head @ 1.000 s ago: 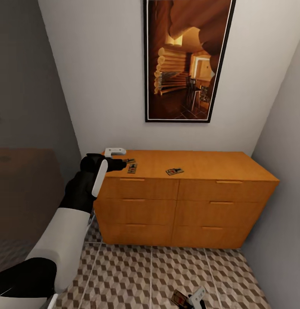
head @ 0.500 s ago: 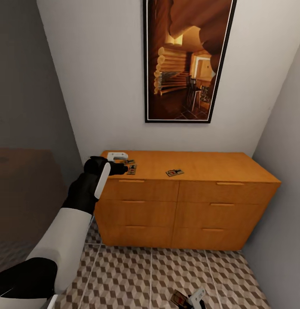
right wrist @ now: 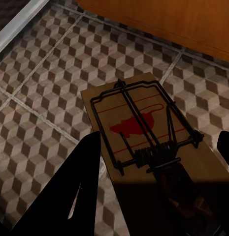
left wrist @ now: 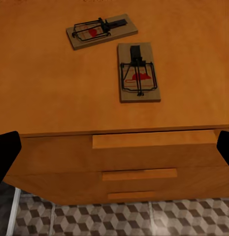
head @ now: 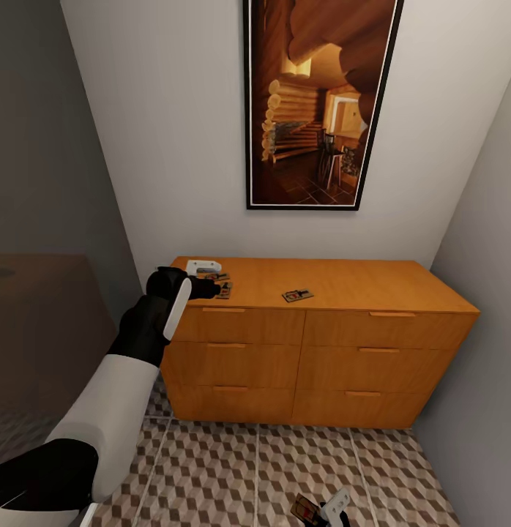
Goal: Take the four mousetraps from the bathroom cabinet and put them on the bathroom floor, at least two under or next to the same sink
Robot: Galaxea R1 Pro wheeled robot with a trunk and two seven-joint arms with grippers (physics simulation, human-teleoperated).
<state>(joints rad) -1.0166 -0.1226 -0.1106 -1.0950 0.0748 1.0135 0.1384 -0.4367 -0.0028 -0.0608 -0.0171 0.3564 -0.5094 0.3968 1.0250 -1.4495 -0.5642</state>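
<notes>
Held over the left end of the cabinet (head: 321, 322), the left end effector (head: 209, 280) is spread wide, nothing between its fingers, whose dark tips (left wrist: 6, 155) are seen at opposite edges of the left wrist view. Two mousetraps lie on the cabinet top just beyond it: the nearer mousetrap (left wrist: 139, 73) close to the front edge above the top drawer, the farther mousetrap (left wrist: 101, 31) angled just behind it, the two close but apart. A third mousetrap (head: 297, 293) is seen alone near the middle of the top, well apart from the pair. High over the bathroom floor (head: 233, 476), the right end effector (head: 330, 510) is closed on a fourth mousetrap (right wrist: 148, 142), its dark fingers (right wrist: 75, 191) on either side of the board. A framed picture (head: 320, 102) hangs on the wall above the cabinet.
</notes>
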